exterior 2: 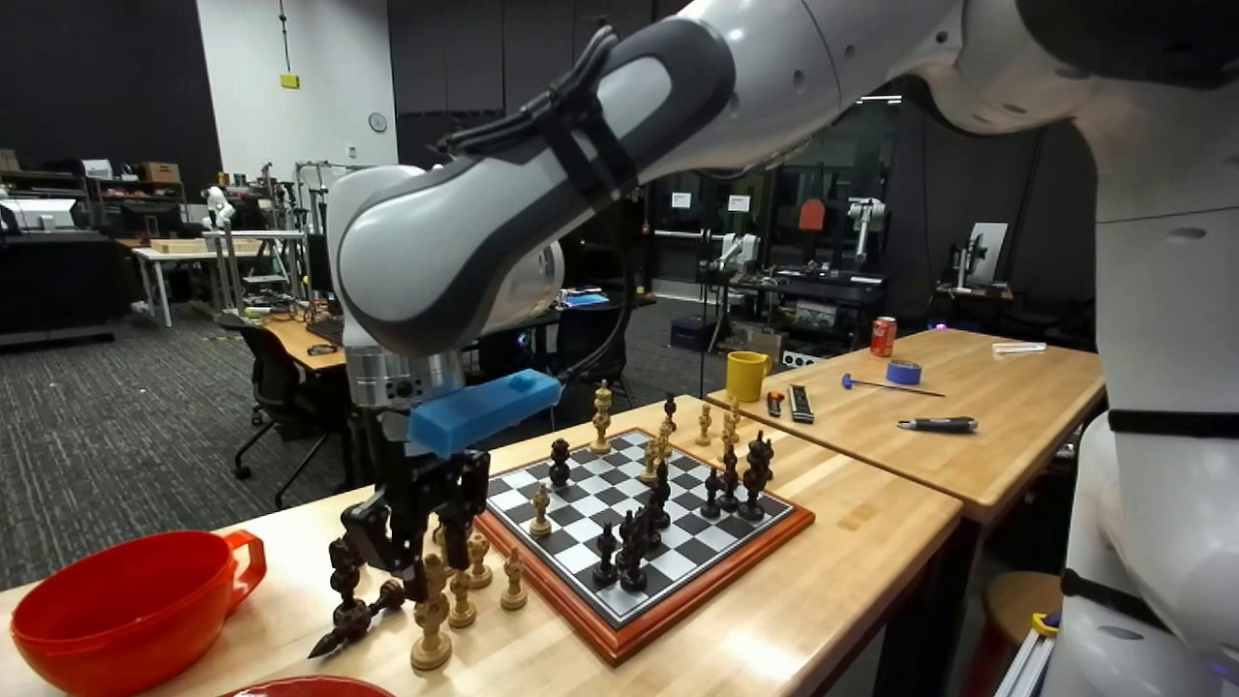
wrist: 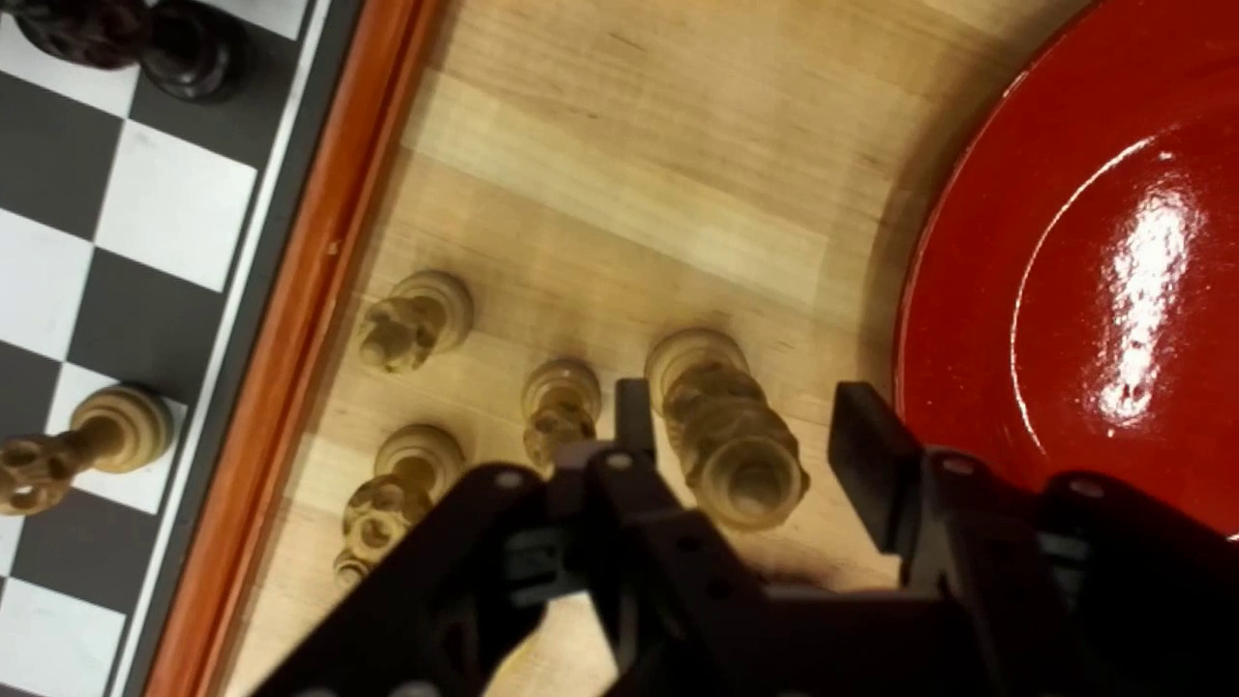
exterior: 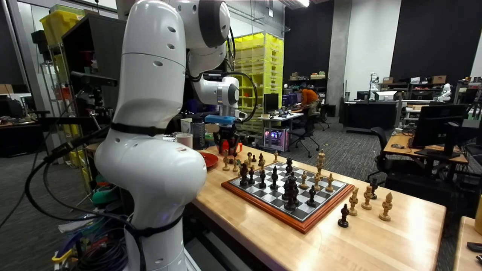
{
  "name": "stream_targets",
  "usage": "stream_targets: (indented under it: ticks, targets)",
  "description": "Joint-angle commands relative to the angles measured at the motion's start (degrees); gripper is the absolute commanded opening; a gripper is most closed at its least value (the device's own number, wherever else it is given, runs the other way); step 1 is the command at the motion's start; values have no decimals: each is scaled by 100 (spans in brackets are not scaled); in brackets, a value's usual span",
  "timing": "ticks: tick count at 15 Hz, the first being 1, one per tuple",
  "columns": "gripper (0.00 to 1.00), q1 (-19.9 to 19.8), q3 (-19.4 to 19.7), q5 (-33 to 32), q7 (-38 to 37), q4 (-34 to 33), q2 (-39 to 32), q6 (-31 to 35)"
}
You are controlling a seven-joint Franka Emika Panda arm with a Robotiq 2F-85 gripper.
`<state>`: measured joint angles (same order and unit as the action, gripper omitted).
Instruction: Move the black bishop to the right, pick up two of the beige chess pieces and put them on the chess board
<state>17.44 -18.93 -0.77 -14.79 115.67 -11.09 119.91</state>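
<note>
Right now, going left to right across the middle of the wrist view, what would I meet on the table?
Chess board, its reddish-brown wooden border, two beige chess pieces, a shorter beige chess piece, a taller beige chess piece, red plate.

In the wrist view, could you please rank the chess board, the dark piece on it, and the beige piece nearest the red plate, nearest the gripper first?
1. Beige piece: framed by the open gripper.
2. Chess board: left side.
3. Dark piece: upper left.
</note>
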Motion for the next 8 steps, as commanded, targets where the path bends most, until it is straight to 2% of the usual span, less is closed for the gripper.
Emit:
stream_targets:
  ticks: [1,3,8]
  targets:
    - [20,93,63,119,202,-84,-20,-48]
    - [5,78,41,225,330,-87,35,-85]
    - [8,39,58,392,528,-165,372,-132]
